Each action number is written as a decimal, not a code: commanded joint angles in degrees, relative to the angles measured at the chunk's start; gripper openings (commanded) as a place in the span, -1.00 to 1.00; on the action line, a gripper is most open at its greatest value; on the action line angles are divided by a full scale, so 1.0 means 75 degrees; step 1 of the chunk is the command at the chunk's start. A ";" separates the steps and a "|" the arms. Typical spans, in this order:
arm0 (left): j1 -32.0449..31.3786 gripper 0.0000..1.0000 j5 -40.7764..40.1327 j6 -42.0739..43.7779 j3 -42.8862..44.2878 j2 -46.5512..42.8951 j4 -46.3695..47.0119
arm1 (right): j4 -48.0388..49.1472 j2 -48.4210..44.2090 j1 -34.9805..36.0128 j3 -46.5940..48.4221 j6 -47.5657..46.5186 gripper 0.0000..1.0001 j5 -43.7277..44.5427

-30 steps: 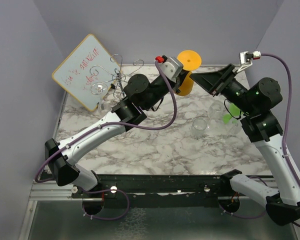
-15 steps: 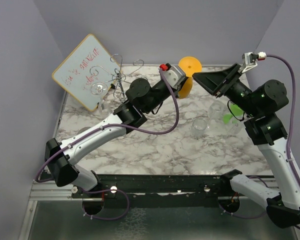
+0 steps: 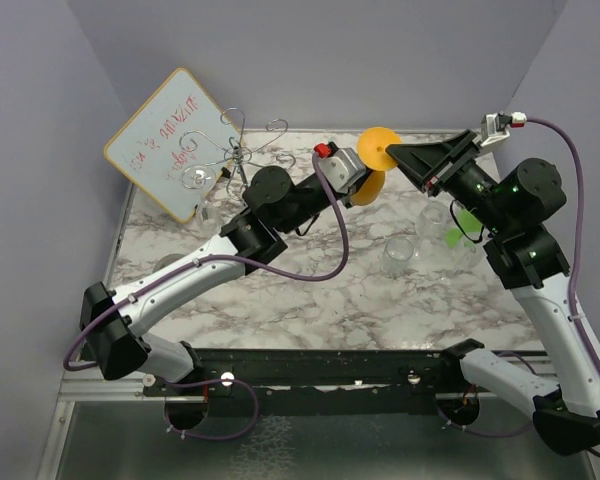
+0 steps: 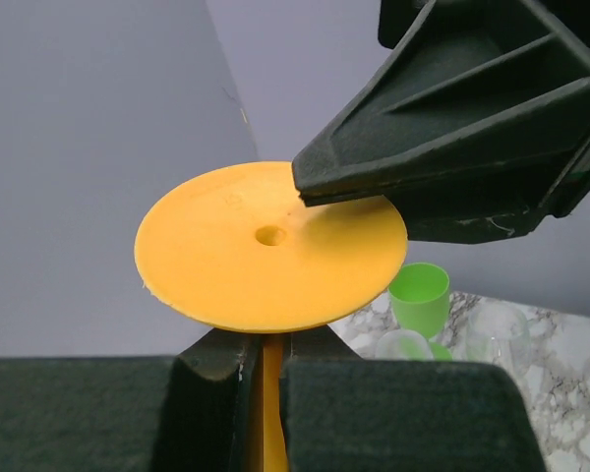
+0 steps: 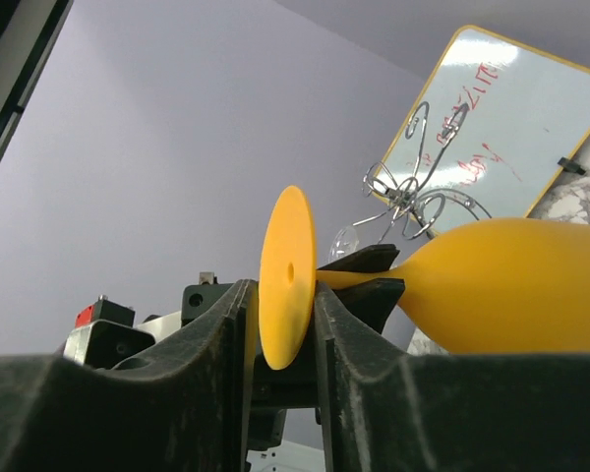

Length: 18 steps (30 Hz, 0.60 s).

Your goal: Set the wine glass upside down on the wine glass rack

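Seemingly mid-handover: nearest my left wrist camera, the left hand [image 4: 265, 359] is clamped on the stem [image 4: 267, 403] of the orange glass [image 4: 216, 256], held in the air above the desk [image 3: 310, 290]. Just beyond, the right hand [image 5: 283, 295] straddles the foot [image 5: 285, 265], one finger on each side; whether it is already pinching I cannot tell. I would close the right firmly on that foot, check that it holds, and only then let the left go, so the bowl [image 5: 501, 285] can hang downward for the rack. Below and behind, a green cup [image 4: 418, 295] appears empty, beside clear glasses [image 4: 497, 334] too blurred to read. Farthest back, the rack [image 3: 242, 155] stands at the desk's far left, before a whiteboard [image 3: 165, 140], well apart from the glass.
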 commanded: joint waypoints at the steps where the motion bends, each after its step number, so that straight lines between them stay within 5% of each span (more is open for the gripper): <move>1: -0.0022 -1.00 0.0416 0.0022 -0.0205 -0.0331 0.0155 | 0.0071 0.0018 0.0022 -0.0134 0.0217 -0.54 0.0172; 3: -0.0022 -1.00 0.0271 -0.0088 -0.0240 -0.0382 0.0155 | 0.0193 0.0070 0.0022 -0.0170 0.0295 -0.79 0.0097; 5: -0.0022 -0.69 0.0101 -0.0199 -0.0328 -0.0475 0.0149 | 0.0238 0.0140 0.0022 -0.0156 0.0326 -0.98 0.0055; 10: -0.0022 0.13 -0.0764 -0.0764 -0.0735 -0.1043 -0.0048 | 0.0244 0.0361 0.0022 0.0090 0.0241 -0.99 0.0215; 18: -0.0022 0.55 -0.2465 -0.1791 -0.0245 -0.2278 -0.2846 | 0.0532 0.1207 0.0022 0.0385 0.0010 -0.99 0.0464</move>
